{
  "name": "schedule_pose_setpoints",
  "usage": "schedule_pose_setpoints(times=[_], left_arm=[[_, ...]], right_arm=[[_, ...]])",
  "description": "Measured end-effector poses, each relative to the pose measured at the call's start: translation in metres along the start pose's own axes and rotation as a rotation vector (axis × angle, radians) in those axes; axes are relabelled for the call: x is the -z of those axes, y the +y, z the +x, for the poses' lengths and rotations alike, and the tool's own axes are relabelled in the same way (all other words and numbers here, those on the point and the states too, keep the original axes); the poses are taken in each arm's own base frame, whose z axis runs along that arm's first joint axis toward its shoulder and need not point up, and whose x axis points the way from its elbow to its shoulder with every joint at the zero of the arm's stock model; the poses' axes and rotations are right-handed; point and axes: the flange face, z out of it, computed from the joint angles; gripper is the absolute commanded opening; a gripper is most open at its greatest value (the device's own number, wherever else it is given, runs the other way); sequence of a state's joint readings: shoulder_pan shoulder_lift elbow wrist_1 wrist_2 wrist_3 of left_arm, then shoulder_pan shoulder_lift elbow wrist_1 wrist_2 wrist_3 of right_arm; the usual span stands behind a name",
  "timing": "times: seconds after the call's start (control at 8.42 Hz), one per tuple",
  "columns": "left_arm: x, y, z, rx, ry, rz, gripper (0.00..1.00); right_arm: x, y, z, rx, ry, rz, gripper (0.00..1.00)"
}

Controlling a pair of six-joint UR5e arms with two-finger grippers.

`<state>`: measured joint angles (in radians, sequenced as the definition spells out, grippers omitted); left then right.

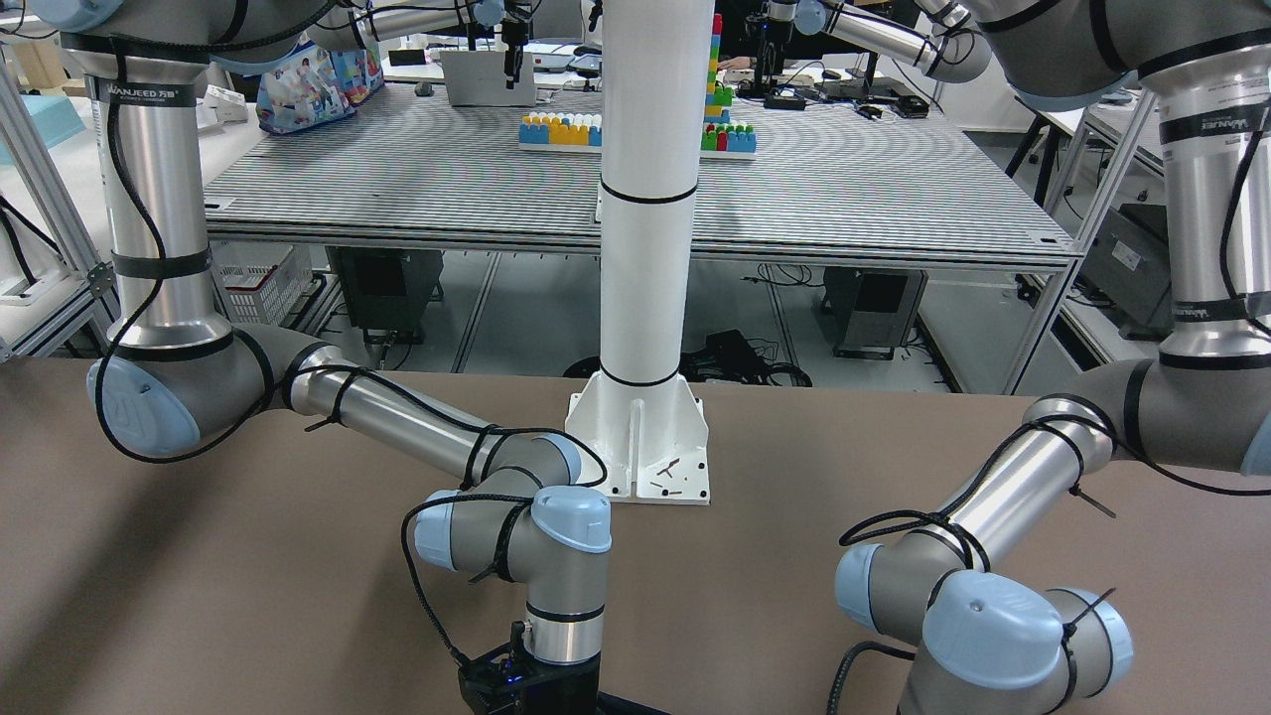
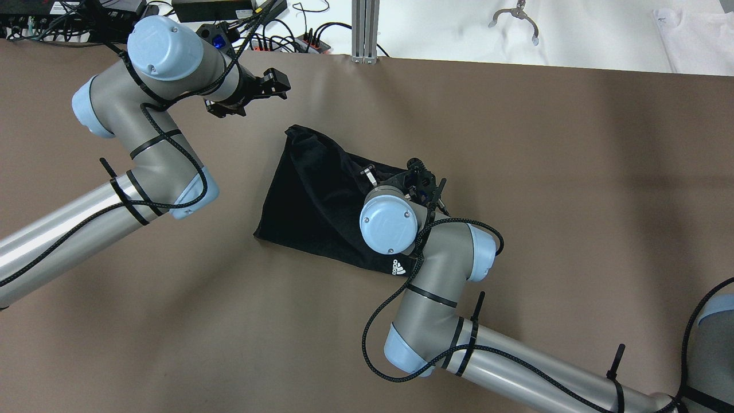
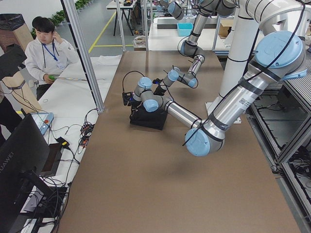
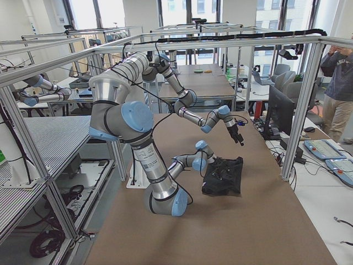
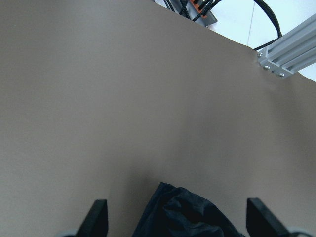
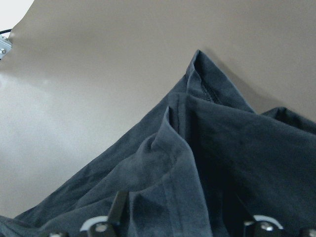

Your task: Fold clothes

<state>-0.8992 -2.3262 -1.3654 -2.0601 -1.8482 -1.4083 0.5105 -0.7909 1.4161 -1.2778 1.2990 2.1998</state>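
Black cloth fills our closest view. Item one, the garment [image 6: 212, 148]: soft, matte, heaped in seamed ridges directly under the right wrist camera. Item two, right gripper [image 6: 180, 205]: set low over the garment's side toward the robot's right, jaws apart so far as we can make out, with one finger plain and its mate lost against dark fabric. A raised fold stands between them, which we judge to be the edge it is placed to pinch. Item three, left gripper [image 5: 177, 219]: jaws wide apart, holding nothing, hovering above bare bench [image 2: 573, 201] just beyond the garment's far corner, likely positioned to take that corner. The garment lies mid-bench, partly doubled over, white print [image 2: 395, 267] at its near edge.
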Motion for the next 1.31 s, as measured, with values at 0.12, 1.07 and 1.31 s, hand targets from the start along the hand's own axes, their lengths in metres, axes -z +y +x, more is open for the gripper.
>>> schedule_pose_setpoints(times=[0.12,1.07,1.31], left_arm=[[0.000,0.000,0.000,-0.001,0.000,0.000,1.00],[-0.001,0.001,-0.006,0.002,-0.006,0.000,1.00],[0.003,0.005,-0.014,-0.001,-0.001,-0.001,1.00]], right_arm=[[0.001,-0.003,-0.006,-0.020,-0.008,0.002,0.00],[-0.071,-0.097,-0.031,-0.083,-0.001,0.137,0.94],[-0.081,-0.105,-0.041,0.010,0.000,0.147,0.95]])
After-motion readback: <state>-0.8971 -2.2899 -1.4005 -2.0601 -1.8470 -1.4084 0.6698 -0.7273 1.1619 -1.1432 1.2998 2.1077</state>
